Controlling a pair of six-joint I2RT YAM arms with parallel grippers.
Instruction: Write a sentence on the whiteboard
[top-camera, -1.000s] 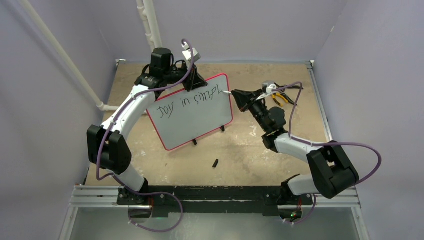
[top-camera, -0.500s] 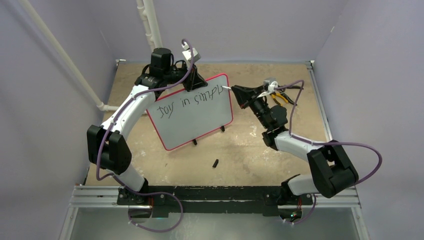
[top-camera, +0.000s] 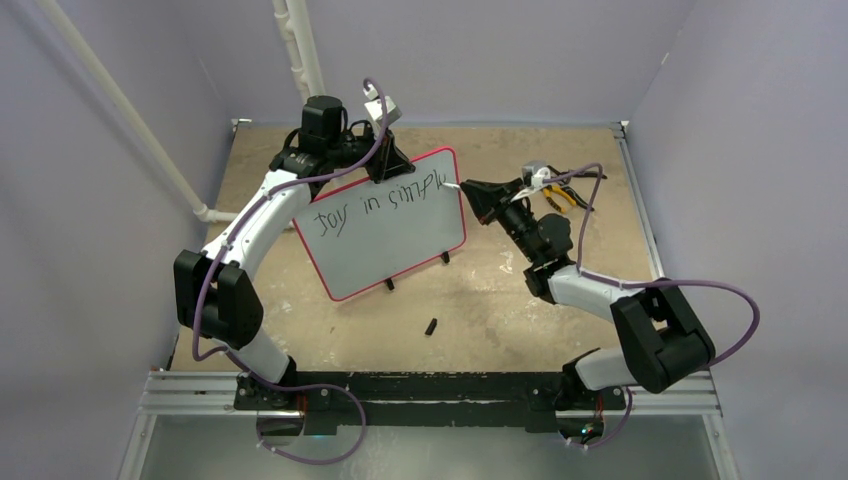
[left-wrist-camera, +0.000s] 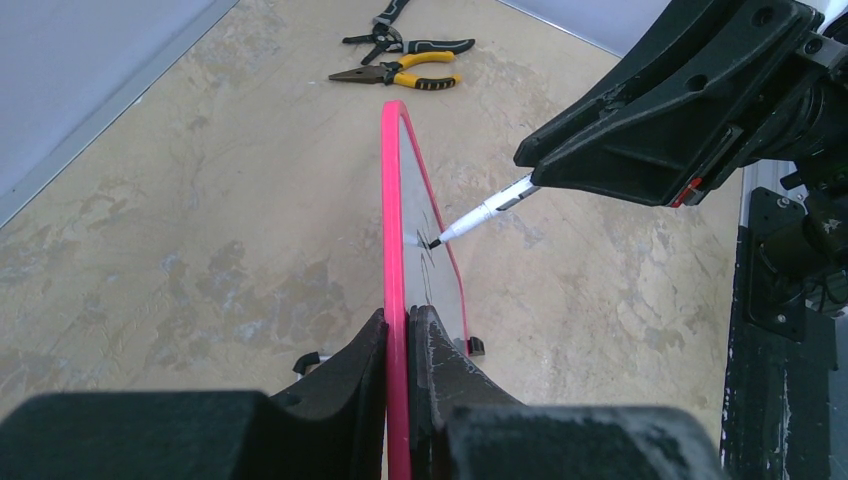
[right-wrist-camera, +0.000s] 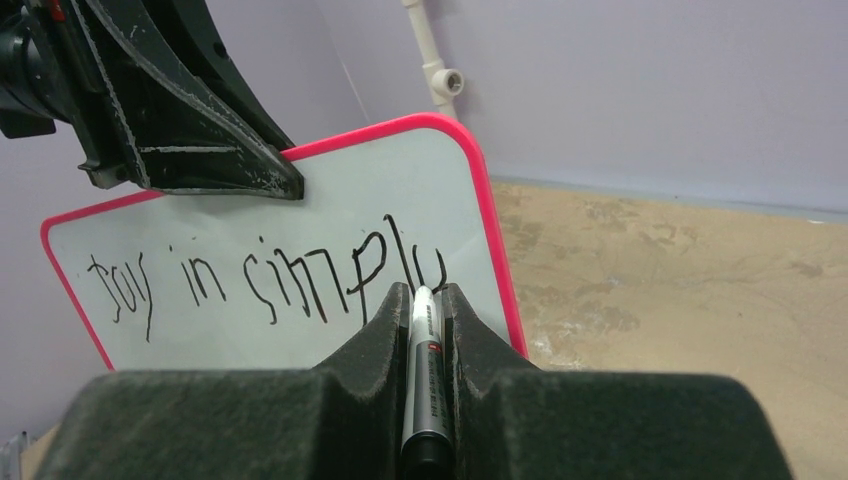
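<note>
The whiteboard (top-camera: 390, 245) stands tilted on its two black feet in the middle of the table. The sentence (top-camera: 375, 203) on it reads roughly "Joy in simpl" plus a part-formed last letter (right-wrist-camera: 270, 280). My left gripper (top-camera: 385, 165) is shut on the board's top red rim (left-wrist-camera: 393, 200). My right gripper (top-camera: 470, 190) is shut on a white and black marker (right-wrist-camera: 423, 380). The marker tip (left-wrist-camera: 437, 241) touches the board at the end of the word, near the right rim. No second line of writing shows.
Yellow-handled pliers (top-camera: 557, 197) and a black-handled cutter (left-wrist-camera: 400, 40) lie behind the right gripper. A small black marker cap (top-camera: 431, 326) lies on the table in front of the board. A white pipe (top-camera: 300, 50) runs up the back wall. Walls close in on three sides.
My right gripper rose slightly along the board's right side, then came back down with the marker tip at the last letter. The left gripper and the board stayed still.
</note>
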